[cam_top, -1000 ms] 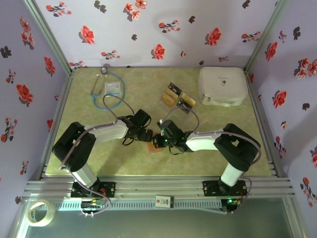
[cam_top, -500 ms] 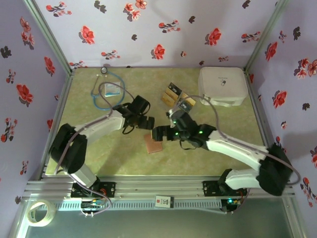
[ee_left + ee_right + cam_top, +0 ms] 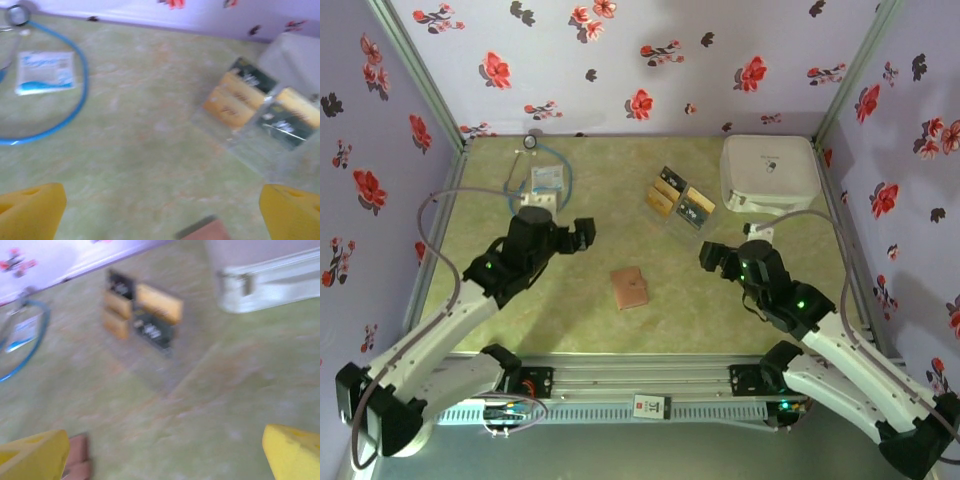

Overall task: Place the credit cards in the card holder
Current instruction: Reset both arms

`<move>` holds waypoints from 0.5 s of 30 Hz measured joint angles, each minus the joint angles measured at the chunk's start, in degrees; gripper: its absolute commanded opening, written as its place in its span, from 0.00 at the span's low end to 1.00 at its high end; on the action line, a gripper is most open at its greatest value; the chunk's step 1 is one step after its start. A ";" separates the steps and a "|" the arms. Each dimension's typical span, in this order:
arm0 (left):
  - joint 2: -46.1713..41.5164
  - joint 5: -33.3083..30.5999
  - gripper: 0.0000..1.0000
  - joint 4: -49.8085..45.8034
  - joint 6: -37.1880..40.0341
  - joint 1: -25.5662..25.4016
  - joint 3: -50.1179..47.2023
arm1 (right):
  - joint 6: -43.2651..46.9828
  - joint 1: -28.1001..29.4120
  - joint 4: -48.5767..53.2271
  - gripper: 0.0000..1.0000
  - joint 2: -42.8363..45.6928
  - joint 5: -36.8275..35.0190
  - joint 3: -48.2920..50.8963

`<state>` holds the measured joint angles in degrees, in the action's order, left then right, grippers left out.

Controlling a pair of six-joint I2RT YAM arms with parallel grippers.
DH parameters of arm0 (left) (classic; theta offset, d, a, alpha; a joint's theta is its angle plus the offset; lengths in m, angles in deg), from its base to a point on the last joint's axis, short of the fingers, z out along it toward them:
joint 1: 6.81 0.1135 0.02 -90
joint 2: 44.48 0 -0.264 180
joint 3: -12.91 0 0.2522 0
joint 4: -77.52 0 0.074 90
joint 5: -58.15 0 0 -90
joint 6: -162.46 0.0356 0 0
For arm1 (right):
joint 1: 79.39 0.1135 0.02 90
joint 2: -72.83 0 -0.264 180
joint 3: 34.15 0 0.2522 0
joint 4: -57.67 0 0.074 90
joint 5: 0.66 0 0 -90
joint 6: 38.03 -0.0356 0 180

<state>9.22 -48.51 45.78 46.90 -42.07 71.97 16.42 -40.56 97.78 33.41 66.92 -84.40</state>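
The card holder (image 3: 629, 288) lies shut and flat on the green table, mid-front, with nothing touching it. Its corner shows at the bottom of the left wrist view (image 3: 212, 231) and at the lower left of the right wrist view (image 3: 77, 459). The credit cards (image 3: 679, 200), tan and black, lie side by side in a clear tray behind it (image 3: 260, 102) (image 3: 142, 312). My left gripper (image 3: 582, 233) (image 3: 161, 215) hangs open to the holder's left. My right gripper (image 3: 712, 257) (image 3: 162, 455) hangs open to its right. Both are empty.
A big white case (image 3: 770, 172) (image 3: 265, 275) stands at the back right. A blue stethoscope (image 3: 532, 160) (image 3: 75, 100) and a white-blue packet (image 3: 547, 178) (image 3: 45, 72) lie at the back left. The enclosure's walls close in the table's sides and back.
Both arms have drawn back from the card holder, the left one leftward and the right one rightward. The right gripper has opened. The holder stays on the table.
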 measured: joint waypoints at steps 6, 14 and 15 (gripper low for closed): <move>-11.17 -12.31 1.00 7.19 8.83 3.89 -14.19 | 6.08 -3.91 -5.97 0.99 1.42 -14.21 4.31; -9.03 -17.22 1.00 27.26 19.96 20.68 -24.46 | 14.67 -17.79 -22.49 0.99 -11.54 -20.33 6.34; -6.67 -17.22 1.00 29.27 20.00 22.53 -24.52 | 15.56 -19.78 -24.39 0.99 -14.29 -20.39 6.29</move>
<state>2.55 -65.73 75.04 66.90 -19.54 47.44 31.98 -60.34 73.39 19.11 46.53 -78.11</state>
